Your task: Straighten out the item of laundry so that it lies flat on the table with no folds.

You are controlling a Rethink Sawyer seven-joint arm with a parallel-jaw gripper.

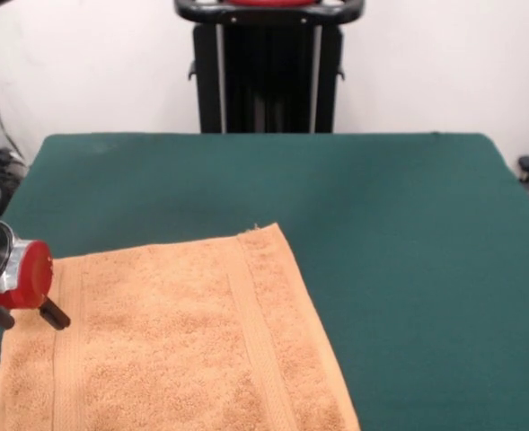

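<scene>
At the lower left of the front view, we see the orange-tan towel (174, 341) lying on the dark green table (399, 233). Its far edge runs from the left side up to a corner near the middle of the picture, and its right edge slants down toward the bottom. The near end is cut off by the bottom edge, so we cannot see the whole cloth or say whether that part is flat. The part we do see looks smooth, with no fold standing up. Two woven stripe bands cross it, one near the left edge and one nearer the right edge. A tiny frayed bit shows at the far corner; we cannot tell what it is.

The gripper (26, 314) enters from the left edge, low over the towel's far left corner. We make out a red disc, a silver collar behind it, and two dark fingertips (55, 314) below. One tip lies over the towel, the other sits further left at the towel's edge. Much of the gripper is cut off by the frame, but we can tell that it is parted, with no cloth between its tips.

At the table's far side stands the black pedestal (268, 72), its top cropped by the picture.
</scene>
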